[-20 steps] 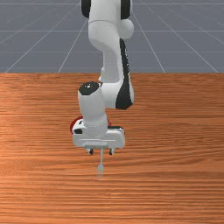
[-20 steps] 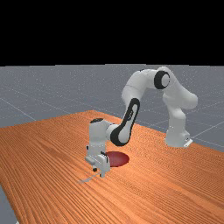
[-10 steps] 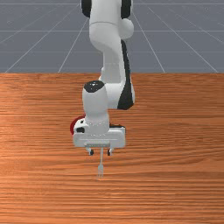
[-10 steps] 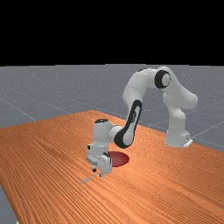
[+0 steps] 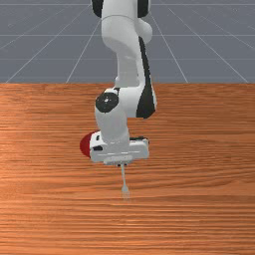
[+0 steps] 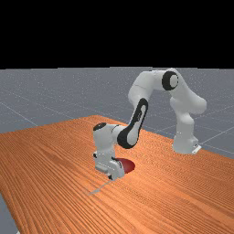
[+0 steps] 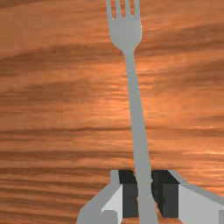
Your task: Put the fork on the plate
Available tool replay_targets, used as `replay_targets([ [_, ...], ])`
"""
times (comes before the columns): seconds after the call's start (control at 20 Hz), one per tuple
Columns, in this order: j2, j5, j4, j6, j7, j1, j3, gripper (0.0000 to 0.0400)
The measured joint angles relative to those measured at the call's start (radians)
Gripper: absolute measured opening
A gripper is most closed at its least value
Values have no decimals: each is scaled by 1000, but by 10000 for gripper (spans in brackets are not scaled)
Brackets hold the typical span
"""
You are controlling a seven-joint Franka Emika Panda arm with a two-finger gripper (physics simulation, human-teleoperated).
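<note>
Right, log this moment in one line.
gripper: shut on fork handle; fork: not on plate; plate: red, partly hidden; next: likely carry

A red plate (image 6: 128,166) lies on the orange-brown wooden table (image 6: 178,196).

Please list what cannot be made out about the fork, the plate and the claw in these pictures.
- Handle end of the fork: cut off by the wrist view's bottom edge; behind the claw in the front view.
- Tips of the tines: cut off by the wrist view's top edge.
- Part of the red plate: behind the claw in the front and far views.
</note>
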Motion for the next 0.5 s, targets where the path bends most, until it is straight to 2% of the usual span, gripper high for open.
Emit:
replay_targets([
  [0.05, -3, -1, 12, -26, 1, -1, 0, 39],
  [0.15, -5, -1, 21, -43, 3, -2, -1, 15],
  [0.5, -70, 8, 25, -44, 7, -9, 0, 0],
])
